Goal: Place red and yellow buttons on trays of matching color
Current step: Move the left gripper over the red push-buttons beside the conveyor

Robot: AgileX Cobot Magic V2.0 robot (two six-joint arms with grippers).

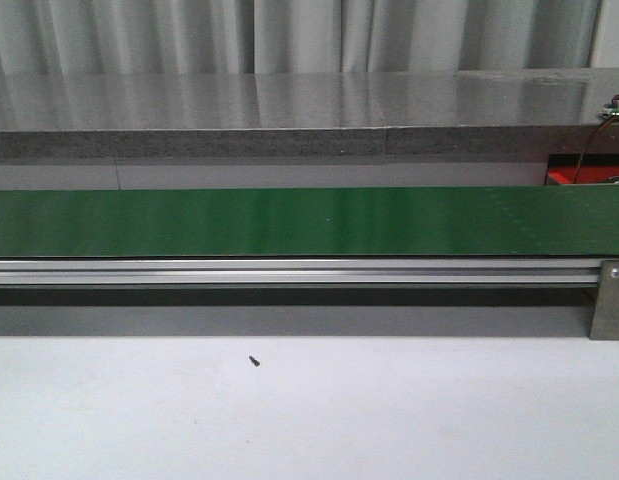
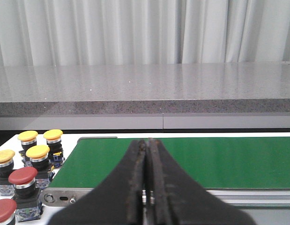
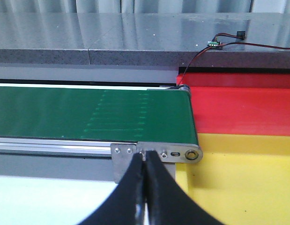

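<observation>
A green conveyor belt [image 1: 309,222] runs across the white counter [image 1: 309,420] in the front view, on an aluminium rail [image 1: 289,272], with a grey stone ledge [image 1: 289,110] and pale curtains behind it. Neither arm shows in that view.

In the left wrist view the left gripper [image 2: 147,187] has its jaws pressed together with nothing between them, above the near end of the belt. Just beside that end stand the buttons in a cluster on the counter: four yellow buttons [image 2: 38,152] farther back and two red buttons [image 2: 23,176] nearer the camera (one of them cut off by the picture's edge).

In the right wrist view the right gripper [image 3: 145,197] is likewise closed on nothing, over the rail's end bracket [image 3: 156,153]. Past that end of the belt lie the red tray [image 3: 243,105] and, touching it on the near side, the yellow tray [image 3: 238,178]. Both trays hold no buttons. A small black speck [image 1: 254,361] lies on the counter in front of the belt.
</observation>
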